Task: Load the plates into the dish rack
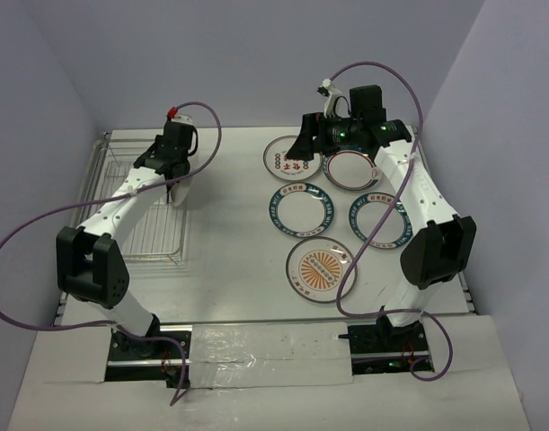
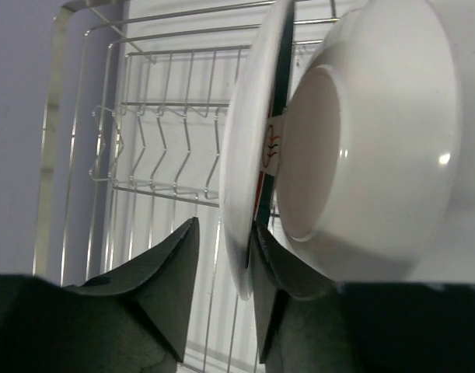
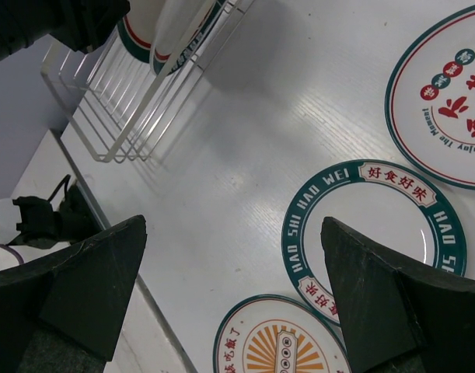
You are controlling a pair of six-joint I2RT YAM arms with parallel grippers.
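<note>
The teal-rimmed plate (image 2: 249, 155) is stood on edge in the dish rack (image 2: 151, 132), just beside a second plate (image 2: 369, 140) whose underside is shown. It is seen almost edge-on: its diameter runs upright, and its decorated face is apparently turned toward that neighbour. Its rim is straddled by the left gripper (image 2: 225, 225), jaws parted and released, one finger clearly apart from it. A clean letting-go is judged to need the jaws widened evenly and drawn back along the plate's plane, so nothing is tipped. The right gripper (image 3: 233, 225) is held wide and empty above the loose plates (image 3: 373, 233) on the bench (image 3: 245, 116).
</note>
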